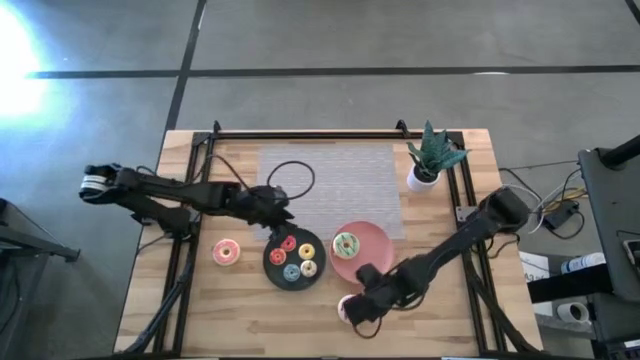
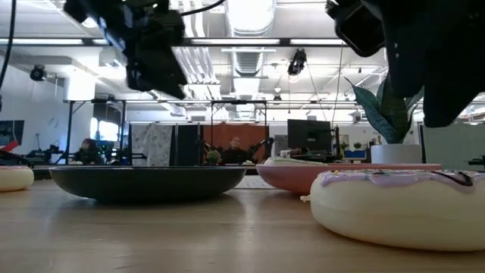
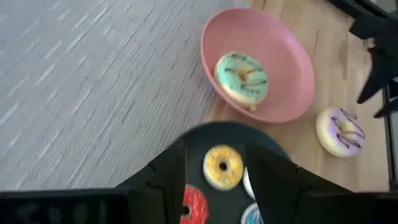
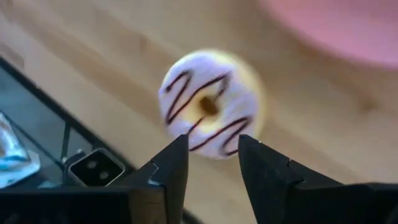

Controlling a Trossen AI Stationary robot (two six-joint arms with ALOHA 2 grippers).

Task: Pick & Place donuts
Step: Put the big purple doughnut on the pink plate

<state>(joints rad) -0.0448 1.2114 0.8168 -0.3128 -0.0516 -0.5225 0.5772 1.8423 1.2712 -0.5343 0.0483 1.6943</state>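
A black plate (image 1: 272, 272) holds several donuts, among them a red one (image 1: 289, 243), a yellow one (image 3: 222, 167) and a blue one (image 1: 292, 272). On the pink plate (image 1: 372, 238) lies a green-frosted donut (image 3: 241, 77). A pink donut (image 1: 226, 252) rests on the wood left of the black plate. A lilac donut with dark stripes (image 4: 208, 102) lies flat on the table near its front edge. My right gripper (image 4: 211, 143) hangs open just above it, pointing down. My left gripper (image 3: 214, 149) is open and empty, above the black plate's far edge.
A grey mat (image 1: 330, 185) covers the table's far middle, with a black cable loop (image 1: 290, 178) of my left arm hanging above it. A potted plant (image 1: 428, 160) stands at the far right. Black rails (image 1: 185, 250) run along the left and right sides.
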